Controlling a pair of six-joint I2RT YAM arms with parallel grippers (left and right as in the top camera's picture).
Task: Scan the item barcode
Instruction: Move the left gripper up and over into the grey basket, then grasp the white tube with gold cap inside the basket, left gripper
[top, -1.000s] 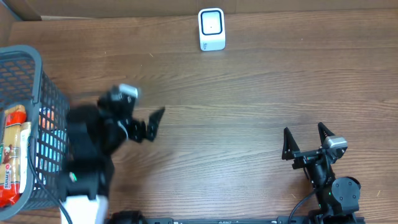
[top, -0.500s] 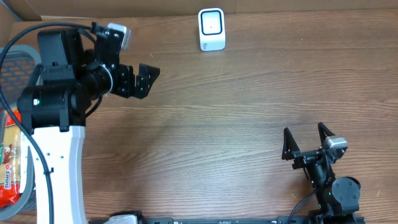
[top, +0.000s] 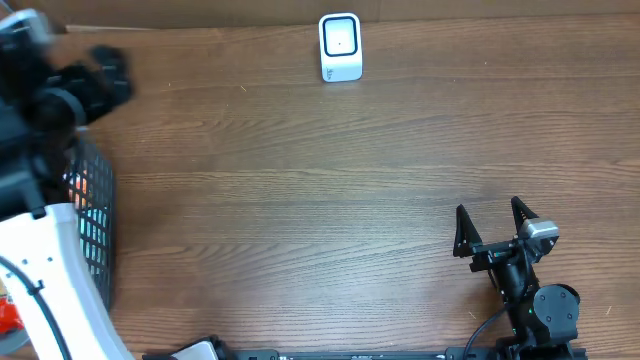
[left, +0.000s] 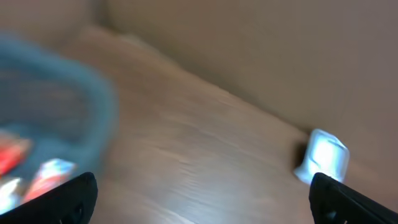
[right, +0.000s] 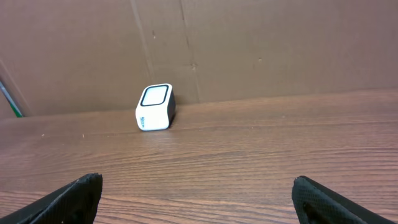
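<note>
The white barcode scanner (top: 340, 46) stands at the table's far edge; it also shows as a scanner (right: 154, 107) in the right wrist view and as a blurred white scanner (left: 323, 158) in the left wrist view. Red and white packaged items (left: 34, 174) lie blurred inside the grey mesh basket (top: 95, 215) at the left. My left gripper (top: 105, 72) is a motion-blurred shape above the basket's far corner, open and empty (left: 205, 205). At the near right my right gripper (top: 492, 222) rests open on nothing (right: 199, 199).
A cardboard wall (right: 249, 43) backs the far edge of the wooden table (top: 350, 190). My left arm's white link (top: 50, 270) covers part of the basket in the overhead view. The basket's rim (left: 93, 87) curves across the left of the left wrist view.
My left arm has swung from the left middle of the table up and leftward over the basket, its gripper still open. The right arm has not moved.
</note>
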